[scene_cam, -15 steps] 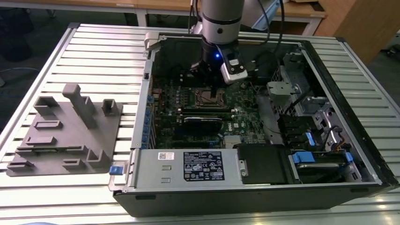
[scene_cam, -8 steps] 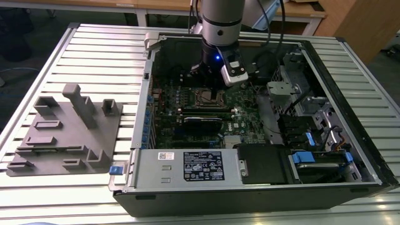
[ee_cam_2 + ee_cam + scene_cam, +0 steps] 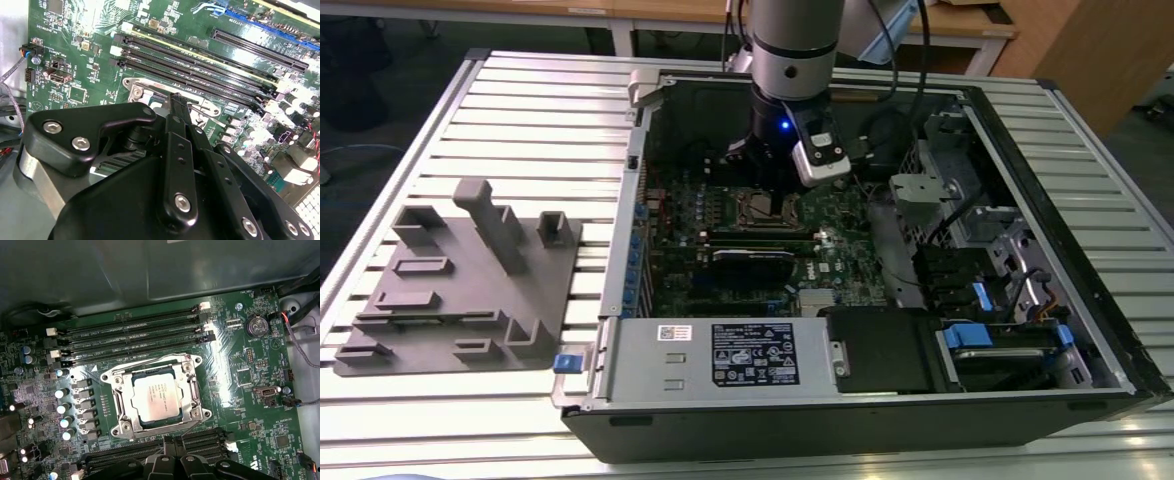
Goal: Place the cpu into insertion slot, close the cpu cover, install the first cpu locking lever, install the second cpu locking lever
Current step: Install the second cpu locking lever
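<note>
- Exterior view, going from its left to its right: a grey holder block (image 3: 460,275) is lying on the ribbed tabletop (image 3: 534,110), close beside the open computer case (image 3: 881,400).
- The case is sitting next to the block, with the green board (image 3: 834,250) lying flat inside it.
- The robot arm (image 3: 794,45) is reaching straight down into the case.
- The arm's gripper (image 3: 781,205) is hanging right over the insertion slot (image 3: 758,212), at the edge toward the exterior view's right.
- First wrist view: the cpu (image 3: 155,397) is sitting flat in the insertion slot (image 3: 112,410), and its pale metal top is showing.
- The cpu cover (image 3: 187,392) is lying down around the cpu like a shiny frame, and the chip is peeking through its square window.
- Long black memory slots (image 3: 135,337) are running along one side of the socket, and more are running along the other side.
- Second wrist view: the fingers (image 3: 176,107) are pressed together with no gap and nothing between them.
- Their tips are touching the metal frame of the socket (image 3: 145,90), or are just above it; I cannot tell which.
</note>
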Tool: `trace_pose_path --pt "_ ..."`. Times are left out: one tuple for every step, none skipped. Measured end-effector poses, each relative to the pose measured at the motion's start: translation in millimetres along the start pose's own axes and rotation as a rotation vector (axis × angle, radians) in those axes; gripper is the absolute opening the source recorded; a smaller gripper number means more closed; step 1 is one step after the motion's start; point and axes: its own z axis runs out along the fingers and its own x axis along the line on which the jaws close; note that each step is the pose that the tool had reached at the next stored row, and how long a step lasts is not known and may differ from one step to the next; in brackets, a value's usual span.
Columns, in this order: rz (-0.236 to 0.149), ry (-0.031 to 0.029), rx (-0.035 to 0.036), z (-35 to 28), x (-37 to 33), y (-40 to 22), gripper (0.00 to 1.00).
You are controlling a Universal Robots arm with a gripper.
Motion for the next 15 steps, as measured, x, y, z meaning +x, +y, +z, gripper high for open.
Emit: trace_pose_path --pt "0.000 0.0000 0.0000 0.0 0.0 0.0 0.11" --pt "0.000 0.0000 0.0000 0.0 0.0 0.0 0.11" --pt "0.000 0.0000 0.0000 0.0 0.1 -0.2 0.11" --pt "0.000 -0.0001 0.0000 0.0 0.4 -0.5 0.11" --pt "0.000 -0.0001 0.0000 0.0 0.8 -0.9 0.11" --pt "0.000 -0.0002 0.0000 0.1 1.3 -1.2 0.11" --pt "0.000 -0.0003 -0.0001 0.1 1.7 -1.6 0.11" --pt "0.000 -0.0004 -0.0001 0.2 2.2 -1.9 0.11" --pt "0.000 -0.0005 -0.0002 0.2 2.7 -2.1 0.11" --pt "0.000 -0.0006 -0.0002 0.2 3.2 -2.4 0.11" --pt "0.000 -0.0006 -0.0001 0.2 3.7 -2.6 0.11" --pt "0.000 -0.0007 -0.0002 0.3 4.3 -2.8 0.11" --pt "0.000 -0.0008 -0.0001 0.3 4.8 -2.9 0.11" --pt "0.000 -0.0008 -0.0001 0.3 5.2 -3.0 0.11" --pt "0.000 -0.0008 -0.0002 0.3 5.3 -3.0 0.11"
